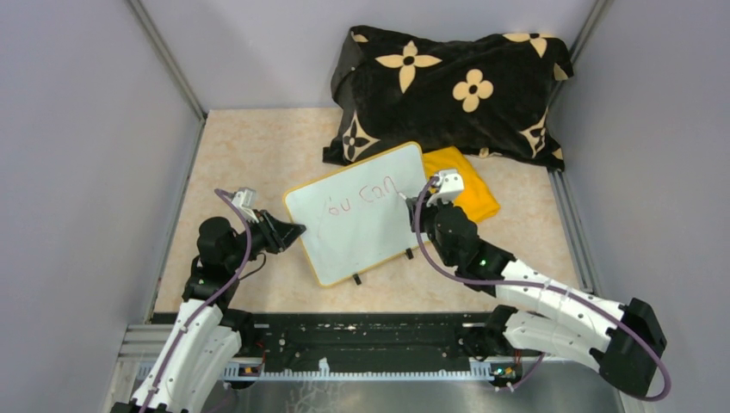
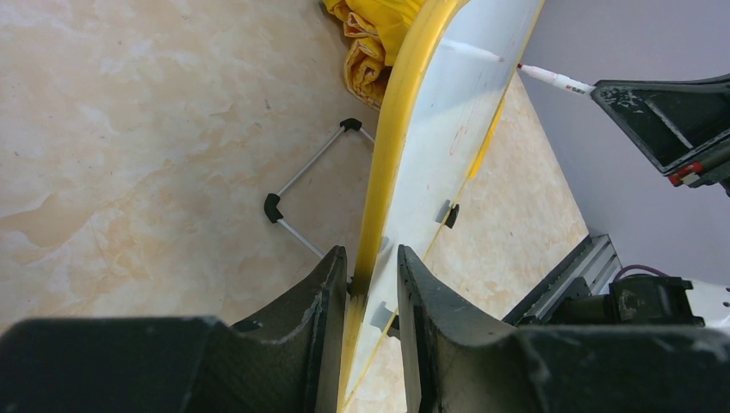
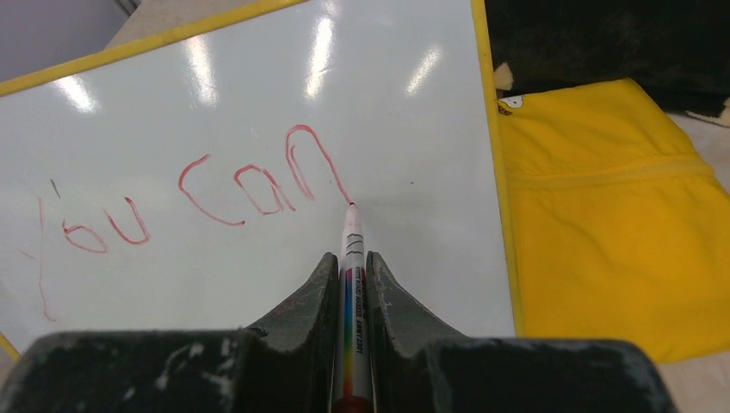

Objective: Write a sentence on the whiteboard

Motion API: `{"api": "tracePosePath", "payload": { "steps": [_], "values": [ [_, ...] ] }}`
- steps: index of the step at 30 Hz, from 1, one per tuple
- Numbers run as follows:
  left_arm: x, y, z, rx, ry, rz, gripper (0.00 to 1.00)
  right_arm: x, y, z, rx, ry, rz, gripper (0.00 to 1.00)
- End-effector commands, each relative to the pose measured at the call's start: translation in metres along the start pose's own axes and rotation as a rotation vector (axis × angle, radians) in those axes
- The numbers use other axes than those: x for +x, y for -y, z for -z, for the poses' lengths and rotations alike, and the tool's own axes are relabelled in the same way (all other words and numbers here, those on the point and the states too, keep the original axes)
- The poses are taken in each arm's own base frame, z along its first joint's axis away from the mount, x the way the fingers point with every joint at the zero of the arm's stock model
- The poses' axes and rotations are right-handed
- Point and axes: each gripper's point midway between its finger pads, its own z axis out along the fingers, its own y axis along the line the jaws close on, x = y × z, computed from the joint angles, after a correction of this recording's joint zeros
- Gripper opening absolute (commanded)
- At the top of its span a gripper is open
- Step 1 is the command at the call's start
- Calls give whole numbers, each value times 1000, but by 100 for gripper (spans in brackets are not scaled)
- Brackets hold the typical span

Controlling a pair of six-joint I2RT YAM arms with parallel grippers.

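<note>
Clamping a slim marker, the right claw faces the glossy whiteboard; left claw pinches its yellow rim.

Red sentence on whiteboard reads "You can"; marker barrel print too small.

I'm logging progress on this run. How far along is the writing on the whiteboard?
Done: the sentence so far reads "You can" in red on the whiteboard. In hand: the right end effector grips the marker, its tip at the tail of the "n", while the left end effector clamps the board's edge. Left: the remaining words; the board below that line is blank.
</note>
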Motion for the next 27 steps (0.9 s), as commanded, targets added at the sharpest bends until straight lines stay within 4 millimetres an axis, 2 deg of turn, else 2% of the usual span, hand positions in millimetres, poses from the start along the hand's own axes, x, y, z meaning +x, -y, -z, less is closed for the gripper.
{"api": "tracePosePath", "payload": {
  "steps": [1, 5, 9, 12, 21, 27],
  "values": [
    [-3, 4, 0, 28, 12, -22, 34, -41, -6, 14, -47, 94, -69, 0],
    [-3, 4, 0, 27, 14, -22, 34, -55, -14, 28, -98, 114, -90, 0],
    [-4, 4, 0, 29, 16, -23, 34, -53, -35, 43, -160, 116, -77, 0],
    [-3, 4, 0, 28, 14, -22, 34, -39, -55, 53, -199, 104, -46, 0],
    [-4, 5, 1, 32, 20, -24, 34, 29, -119, 66, -302, 36, 101, 0],
    [-5, 6, 1, 34, 23, -26, 34, 53, -145, 64, -353, 14, 101, 0]
  ]
}}
